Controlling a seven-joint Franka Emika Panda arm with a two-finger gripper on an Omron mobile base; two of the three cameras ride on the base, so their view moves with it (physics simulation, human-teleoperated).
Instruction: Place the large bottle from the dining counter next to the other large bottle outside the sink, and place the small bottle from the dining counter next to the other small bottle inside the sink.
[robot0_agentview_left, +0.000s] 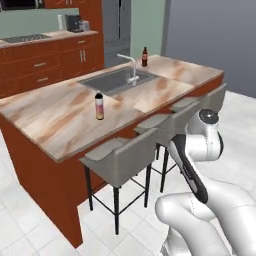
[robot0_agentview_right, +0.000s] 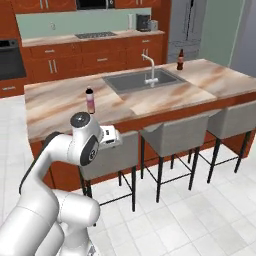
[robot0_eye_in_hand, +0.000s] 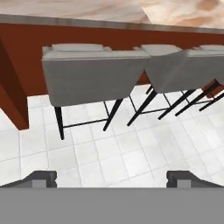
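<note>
Bottle: the gradient bottle (robot0_agentview_left: 99, 105) stands upright on the counter (robot0_agentview_left: 55, 120), left of the sink (robot0_agentview_left: 116, 80).
Brown bottle: the tall brown bottle (robot0_agentview_left: 144, 57) stands beyond the tap, outside the sink.
Stools: grey stools (robot0_eye_in_hand: 89, 74) line the counter's near edge.
Claw: claw (robot0_eye_in_hand: 112, 179) hangs low, open wide and empty, facing the stools.
Relation: the gradient bottle lies above and beyond the claw, well apart, its long axis vertical; the claw must rise over the counter edge.
</note>
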